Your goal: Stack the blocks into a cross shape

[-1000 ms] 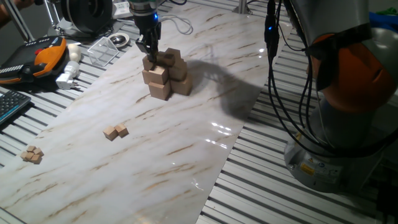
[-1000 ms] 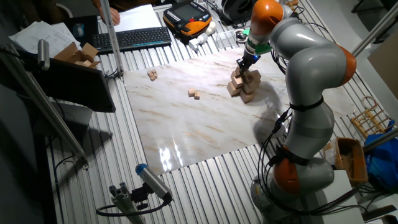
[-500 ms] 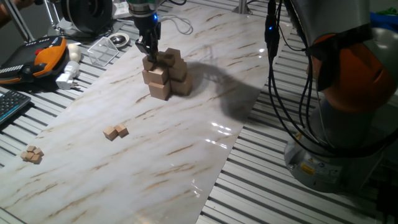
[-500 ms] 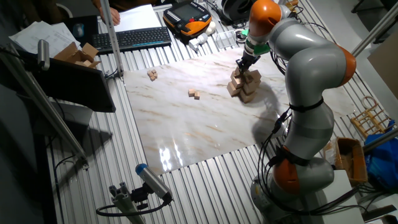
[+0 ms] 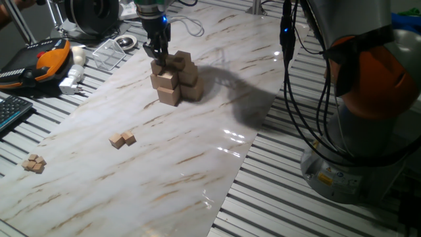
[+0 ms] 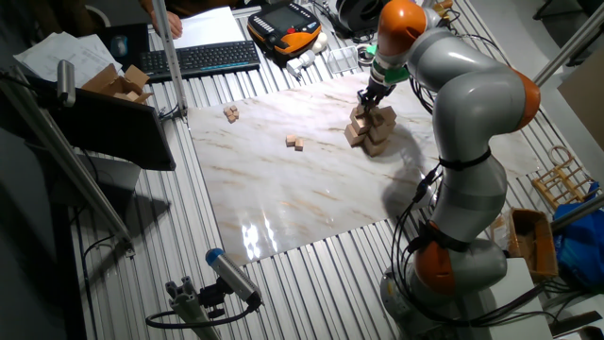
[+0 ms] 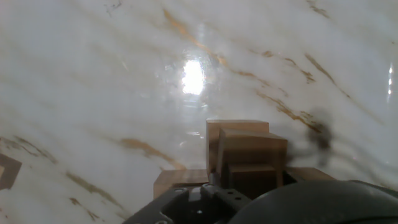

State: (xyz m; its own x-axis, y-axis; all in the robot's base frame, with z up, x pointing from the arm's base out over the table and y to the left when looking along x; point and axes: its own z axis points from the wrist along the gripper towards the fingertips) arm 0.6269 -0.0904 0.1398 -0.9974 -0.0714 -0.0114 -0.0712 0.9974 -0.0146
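Claw [image 5: 158, 58] sits right at the top of the cross shape [image 5: 174, 80], on its left side in one fixed view; in the other fixed view the claw [image 6: 364, 98] is over the same stack [image 6: 370, 129], arm reaching in from the right. Fingers point down onto the top tier. Can't tell if they're apart, together or clamped on a cube: tips are dark, small and merge w/ the wood in both fixed views, and the hand view shows only the claw body at the bottom edge, no clear tips.

Cross shape stands upright on the marble-look table [image 5: 197, 141], toward the far end, tiers of big tan cubes w/ smaller ones on top. Hand view looks straight down on it [image 7: 245, 155]: stacked cube tops, stepped, w/ glare on the table [image 7: 93, 74] beyond.

Loose blocks: a pair [image 5: 122, 139] lying just beside each other, touching, mid-table, well apart from the stack; same pair [image 6: 295, 143] in the other fixed view. A second small cluster [image 5: 33, 163] near the table's left edge, further from the stack; seen also at [image 6: 230, 113].

Off the marble sheet, on the slatted bench: orange-black handheld controller [image 5: 36, 62], keyboard [image 5: 12, 112], white plug-like item [image 5: 71, 80], clear plastic tray [image 5: 110, 52]. Black cables [image 5: 309, 85] hang by the robot base [image 5: 368, 112] at right.
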